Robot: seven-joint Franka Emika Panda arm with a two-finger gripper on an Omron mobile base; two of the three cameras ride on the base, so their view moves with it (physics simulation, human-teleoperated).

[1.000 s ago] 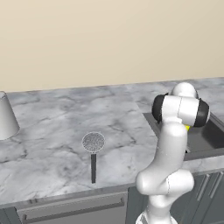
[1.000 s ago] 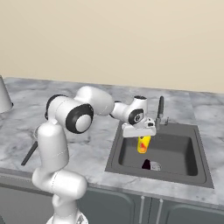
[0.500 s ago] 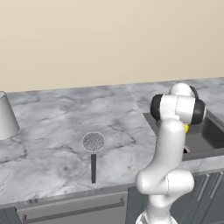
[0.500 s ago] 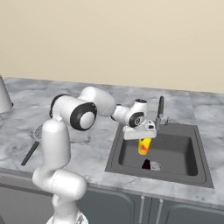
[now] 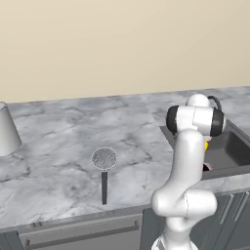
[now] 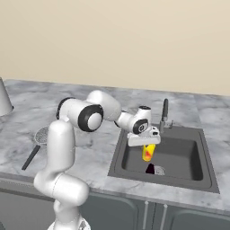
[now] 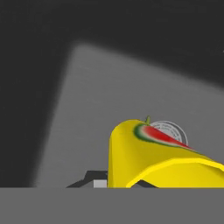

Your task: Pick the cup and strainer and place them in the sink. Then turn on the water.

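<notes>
My gripper [image 6: 148, 147] hangs over the dark sink [image 6: 117, 158] and is shut on the yellow cup [image 6: 148, 152]. The cup hangs below the hand, above the basin floor. In the hand view the cup [image 7: 148, 157] lies close in front, its red-orange mark up, over the sink floor [image 7: 109, 87] and the round drain [image 7: 171, 128]. A sliver of the cup [image 5: 207, 145] peeks past the arm in the left base view. The strainer [image 5: 104, 161] lies flat on the marble counter left of the arm, handle toward the front edge; its mesh head [image 6: 41, 134] sits partly behind the arm.
The dark gooseneck tap [image 6: 164, 114] stands at the sink's back rim, just right of the hand. A pale grey cone-shaped vessel [image 5: 7, 132] stands at the counter's far left. The counter [image 5: 58, 141] spreads between vessel and sink [image 5: 229, 151].
The hand has sunk a little lower over the sink with the cup still in it. The strainer has not moved.
</notes>
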